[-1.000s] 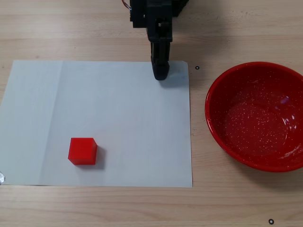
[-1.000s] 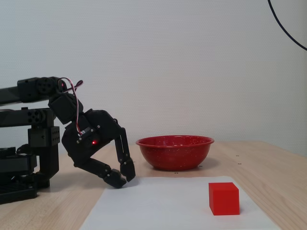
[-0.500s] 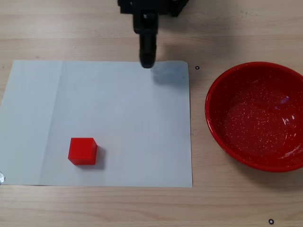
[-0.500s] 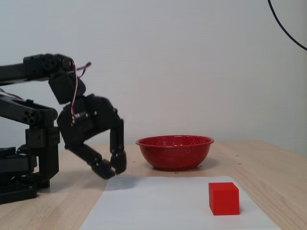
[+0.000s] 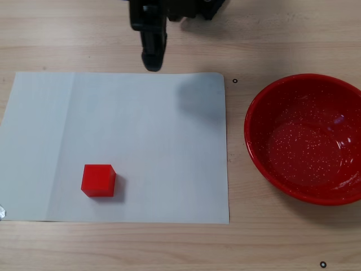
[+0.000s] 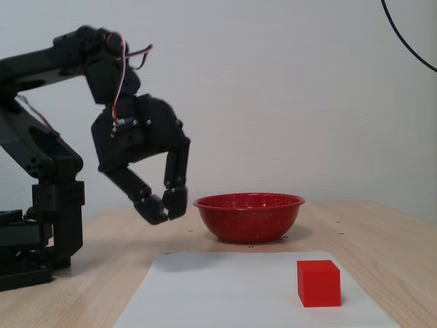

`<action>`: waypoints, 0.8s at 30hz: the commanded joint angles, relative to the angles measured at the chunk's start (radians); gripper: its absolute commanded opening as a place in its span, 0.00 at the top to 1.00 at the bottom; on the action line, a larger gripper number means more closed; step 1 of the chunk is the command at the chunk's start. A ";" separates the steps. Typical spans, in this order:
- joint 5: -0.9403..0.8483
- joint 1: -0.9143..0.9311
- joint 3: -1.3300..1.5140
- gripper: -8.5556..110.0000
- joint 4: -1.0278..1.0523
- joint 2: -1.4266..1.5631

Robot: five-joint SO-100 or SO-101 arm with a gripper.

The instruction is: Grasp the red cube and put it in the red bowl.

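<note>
Approach step: your gripper (image 6: 168, 207) hangs raised over paper's (image 5: 141, 130) 12 o'clock edge, fingers nearly closed, empty. Next: open wide, descend toward red cube (image 5: 98, 180) at 7 o'clock. Red bowl (image 5: 254, 152) waits at 3 o'clock.

Landmark: sheet of paper (image 5: 146, 141), flat on the wooden table (image 5: 282, 34).

In the fixed view from above: red cube (image 5: 98, 180) on the paper, near its lower edge, just left of the middle. Red bowl (image 5: 307, 138) off the paper, just beyond its right edge, on the table. Gripper (image 5: 151, 63) just past the paper's top edge, above mid-width.

In the side-on fixed view: gripper (image 6: 164, 207) raised above the paper's (image 6: 252, 294) far left end; cube (image 6: 318, 282) on the paper toward the right; bowl (image 6: 248, 216) behind the paper.
</note>
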 commanded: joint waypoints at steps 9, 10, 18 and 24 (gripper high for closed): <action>0.041 -0.040 -0.488 0.93 0.101 -0.327; 0.043 -0.041 -0.535 0.93 0.115 -0.365; 0.095 -0.057 -0.862 0.93 0.173 -0.620; 0.114 -0.075 -1.112 0.93 0.247 -0.815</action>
